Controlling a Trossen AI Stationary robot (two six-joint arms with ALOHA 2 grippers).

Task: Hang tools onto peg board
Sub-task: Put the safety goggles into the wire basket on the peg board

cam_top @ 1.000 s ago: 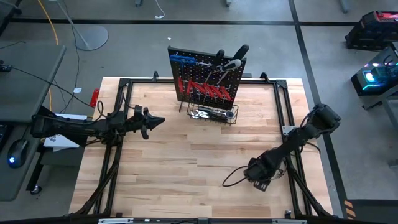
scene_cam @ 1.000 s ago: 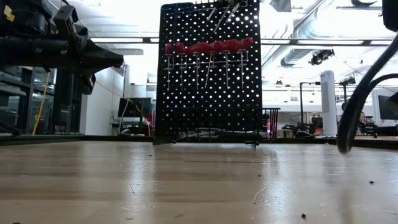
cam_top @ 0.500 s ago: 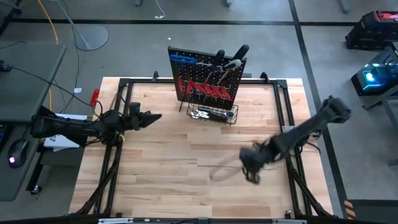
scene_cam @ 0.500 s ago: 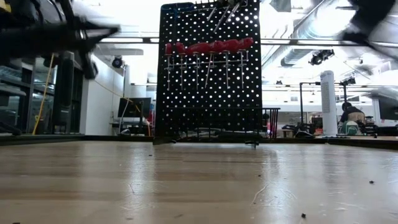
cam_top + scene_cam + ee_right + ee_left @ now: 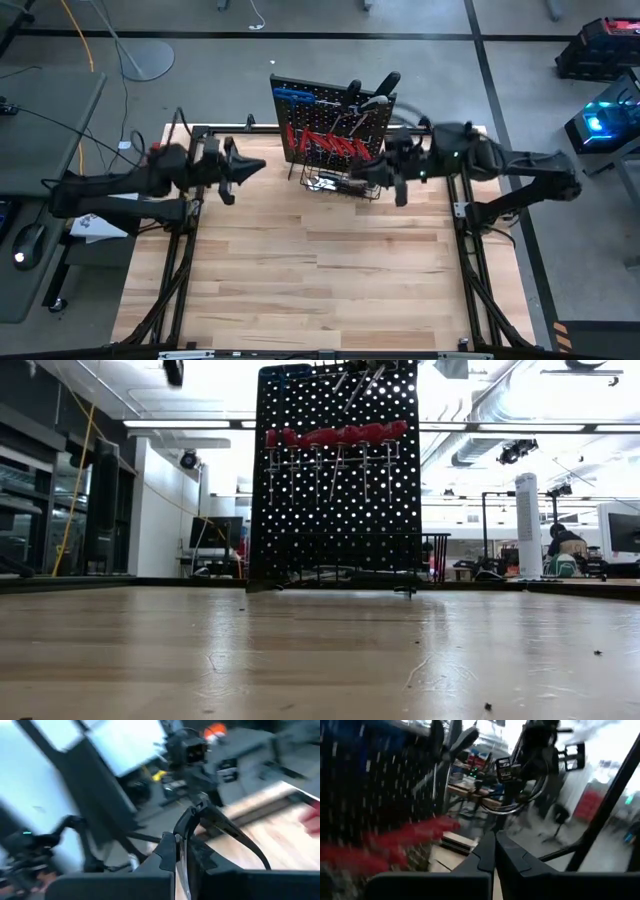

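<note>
Under both my arms lies a pale wooden bench (image 5: 320, 270), its planks bare across the near and middle stretch, with a black tubular frame (image 5: 462, 215) running along its left, right and far edges. At the far edge stands the peg board (image 5: 335, 125), upright, with the tools (image 5: 330, 145) hung on it: red-handled screwdrivers in a row, blue hex keys at its upper left, black handles at the top, and silver tools lying in the wire basket (image 5: 342, 184) at its foot.

Left of the board hovers my left claw (image 5: 255, 167), fingers pressed together and holding nothing, pointing right toward the board but apart from it. Just right of the basket is my right claw (image 5: 358, 176), likewise pinched shut, but on a thin black curved thing; whether it touches the basket I cannot tell.

Around the bench is grey floor (image 5: 400, 60), a desk (image 5: 45, 135) to the left, and lit equipment (image 5: 600, 120) at the far right. From bench height, the room behind the board is a bright hall with ceiling ducts (image 5: 500, 410).
</note>
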